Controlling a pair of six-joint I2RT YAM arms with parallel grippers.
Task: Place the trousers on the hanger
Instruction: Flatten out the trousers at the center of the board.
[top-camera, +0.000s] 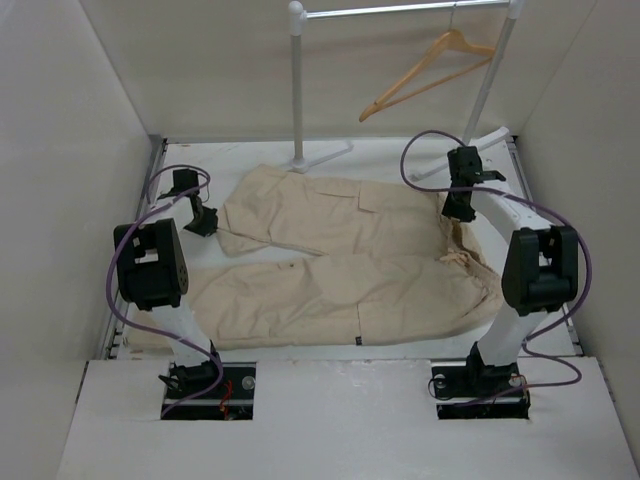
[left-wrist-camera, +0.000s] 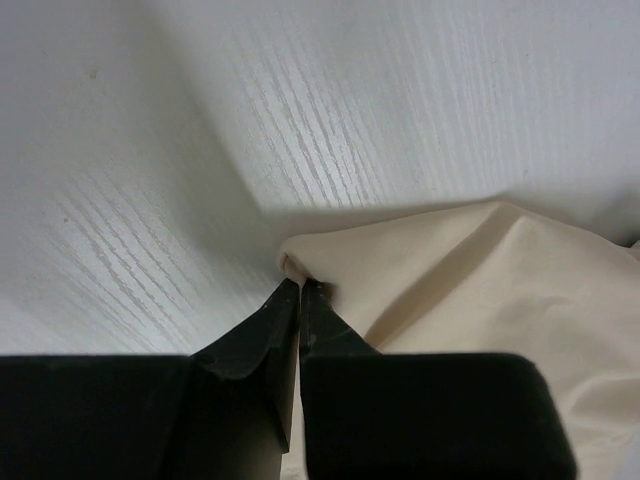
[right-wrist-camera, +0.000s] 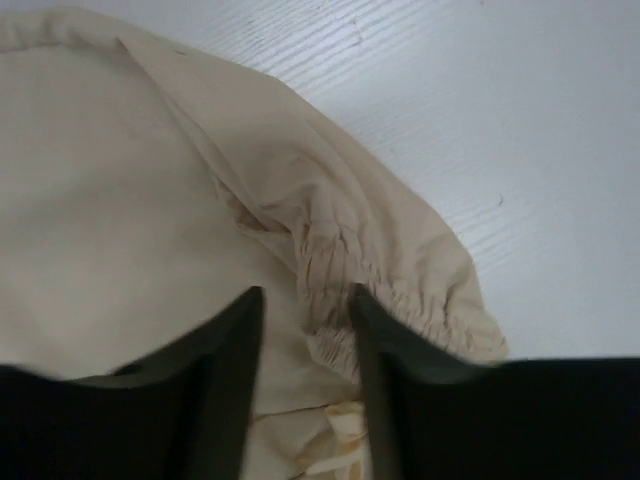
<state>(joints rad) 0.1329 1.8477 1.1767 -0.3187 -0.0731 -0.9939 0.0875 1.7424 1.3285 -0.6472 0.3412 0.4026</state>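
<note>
The beige trousers (top-camera: 340, 260) lie flat on the white table (top-camera: 400, 155), legs to the left, waist to the right. My left gripper (top-camera: 203, 222) is at the end of the far leg; in the left wrist view it (left-wrist-camera: 300, 285) is shut on the corner of the leg hem (left-wrist-camera: 480, 290). My right gripper (top-camera: 458, 212) is at the waist; in the right wrist view it (right-wrist-camera: 305, 295) is open, its fingers astride the gathered waistband (right-wrist-camera: 400, 290). The wooden hanger (top-camera: 430, 70) hangs tilted on the rail at the back right.
A white-and-silver clothes rail (top-camera: 297, 90) stands at the back, its feet on the table behind the trousers. White walls close in the left, right and back. The table's front edge runs just ahead of the arm bases.
</note>
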